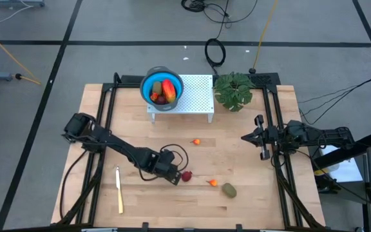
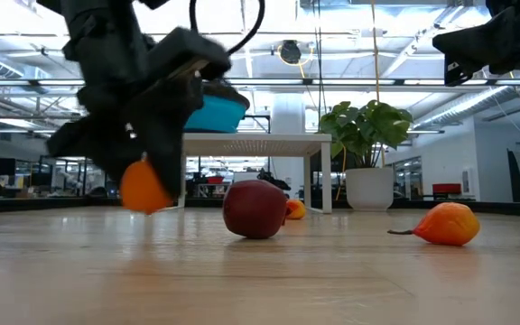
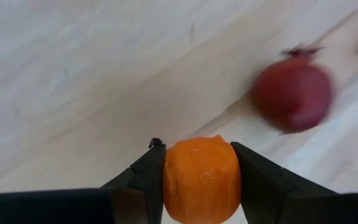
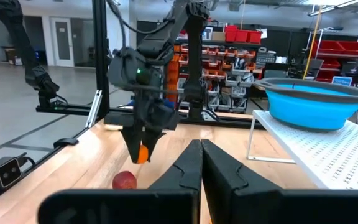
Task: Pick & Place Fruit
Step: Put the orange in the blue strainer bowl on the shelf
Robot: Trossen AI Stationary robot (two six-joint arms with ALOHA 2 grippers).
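My left gripper [image 3: 201,163] is shut on a small orange fruit [image 3: 201,180] near the table's front middle, and the low view shows the same orange fruit [image 2: 143,188]. A dark red ball [image 1: 186,175] rests on the wood just to its right. Farther right lie a tiny orange piece [image 1: 212,183] and an olive-brown oval [image 1: 228,190]. Another tiny orange piece [image 1: 197,142] lies mid-table. The blue bowl [image 1: 145,80], with fruit inside, stands on a white perforated stand [image 1: 198,96]. My right gripper [image 4: 201,149] waits shut above the table's right side. My left gripper pinches the orange fruit's two opposite sides [image 3: 169,177] between its two fingers [image 3: 145,177]. The fingers come steeply from above, slanting toward the table's right. The fruit sits at the fingers' free ends [image 2: 156,181], at or just above the wood; which, I cannot tell.
A slim cream knife [image 1: 119,189] lies near the front left. A leafy green plant [image 1: 234,90] stands at the back right beside the stand. Bare wood stretches between the stand and the loose fruit.
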